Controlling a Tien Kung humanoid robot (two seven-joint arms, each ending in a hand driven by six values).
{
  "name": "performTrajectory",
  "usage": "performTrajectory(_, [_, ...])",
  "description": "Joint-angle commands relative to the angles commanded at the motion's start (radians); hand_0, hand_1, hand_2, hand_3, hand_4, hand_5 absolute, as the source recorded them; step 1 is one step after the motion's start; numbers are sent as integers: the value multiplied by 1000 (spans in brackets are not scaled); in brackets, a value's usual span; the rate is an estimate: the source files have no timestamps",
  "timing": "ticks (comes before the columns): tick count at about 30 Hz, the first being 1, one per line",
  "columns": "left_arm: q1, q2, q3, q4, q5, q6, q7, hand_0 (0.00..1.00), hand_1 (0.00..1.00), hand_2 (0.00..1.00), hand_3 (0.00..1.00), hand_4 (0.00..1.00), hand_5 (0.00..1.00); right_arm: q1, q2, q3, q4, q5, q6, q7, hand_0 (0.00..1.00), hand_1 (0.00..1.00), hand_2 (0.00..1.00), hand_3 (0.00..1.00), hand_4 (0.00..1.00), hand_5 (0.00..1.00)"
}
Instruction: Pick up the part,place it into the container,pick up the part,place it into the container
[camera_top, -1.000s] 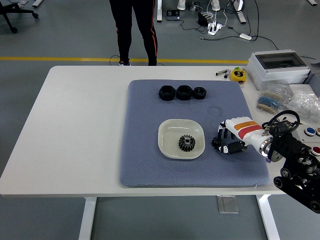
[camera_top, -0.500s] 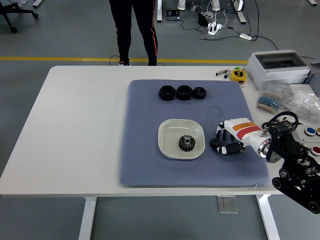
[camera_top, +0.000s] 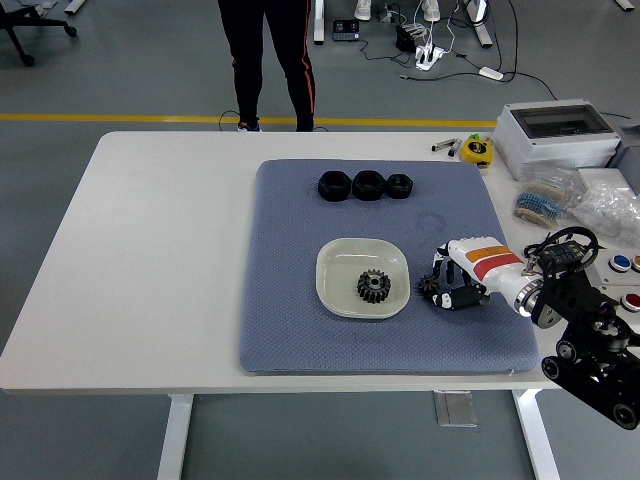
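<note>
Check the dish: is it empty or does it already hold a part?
Not empty. One dark gear lies inside the pale dish, right of its middle. The right hand is beside the dish, over the mat, not over the dish.

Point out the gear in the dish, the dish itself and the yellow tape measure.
gear (camera_top: 373, 286), head view, its toothed middle.
dish (camera_top: 335, 262), head view, bare inner wall.
yellow tape measure (camera_top: 477, 150), head view, its case.

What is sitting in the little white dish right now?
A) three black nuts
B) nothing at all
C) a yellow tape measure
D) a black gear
D: a single black gear lies inside the dish, while the nuts sit in a row farther back on the mat.
</note>
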Motion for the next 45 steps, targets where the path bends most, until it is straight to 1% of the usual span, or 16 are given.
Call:
performTrajectory(8, [-1,0,8,0,-13,1,-3,641,628,668,611,611,656,0,-6,7,6,5,-2,0,85,208,357,445,817,352])
performTrajectory(15, [-1,-1,-1,0,3,-1,0,639,629,670,612,611,657,0,-8,13,12,6,-3,-1,82,206,351,447,820,351])
performTrajectory(18, [1,0,-5,0,10,-2,0,639,629,670,612,611,657,-1,-10,17,18,0,5,-3,82,206,351,447,820,351])
performTrajectory(19, [1,1,-6,0,11,-2,0,642,627,668,612,611,657,-1,-11,19,20,-3,7,-5,82,206,352,455,832,324])
performTrajectory(23, [2,1,-2,0,8,-3,-1,642,627,668,612,611,657,-12,-25,52,57,-55,22,-28,82,206,352,455,832,324])
performTrajectory(24, [2,1,-2,0,6,-2,-1,642,627,668,612,611,657,-13,-30,64,72,-66,27,-35,82,206,352,455,832,324])
performTrajectory(25, [2,1,-3,0,7,-2,-1,641,627,665,612,611,658,-13,-34,72,82,-75,37,-41,68,180,328,457,849,327])
performTrajectory(28, [2,2,-4,1,9,-3,-2,641,627,665,612,611,658,-13,-44,87,105,-94,59,-50,68,180,328,457,849,327])
performTrajectory(30, [2,1,-6,1,9,-3,-2,641,627,665,612,611,658,-17,-51,100,121,-109,65,-55,68,180,328,457,849,327])
performTrajectory(31, [1,1,-4,2,5,-1,-2,641,627,666,612,610,657,-17,-55,107,131,-119,66,-58,75,196,344,460,891,417])
performTrajectory(34, [0,-2,4,2,-14,6,-5,641,627,666,612,610,657,-16,-61,120,152,-137,76,-68,75,196,344,460,891,417])
performTrajectory(37, [-2,-4,-3,4,4,6,-3,640,627,663,611,612,661,-20,-67,131,166,-149,94,-77,75,196,344,460,891,417])
performTrajectory(38, [-2,-3,-3,4,6,6,-3,640,627,663,611,612,661,-24,-69,135,169,-150,94,-77,195,318,467,548,998,466])
performTrajectory(43, [0,0,5,3,-20,4,-8,640,627,663,611,612,661,-33,-77,146,158,-145,107,-76,195,318,467,548,998,466])
performTrajectory(44, [0,1,7,3,-22,4,-8,641,627,664,612,613,661,-29,-75,145,151,-142,110,-75,382,556,684,701,998,486])
performTrajectory(45, [-1,1,8,3,-23,3,-8,641,627,664,612,613,661,-24,-73,143,143,-138,113,-73,382,556,684,701,998,486])
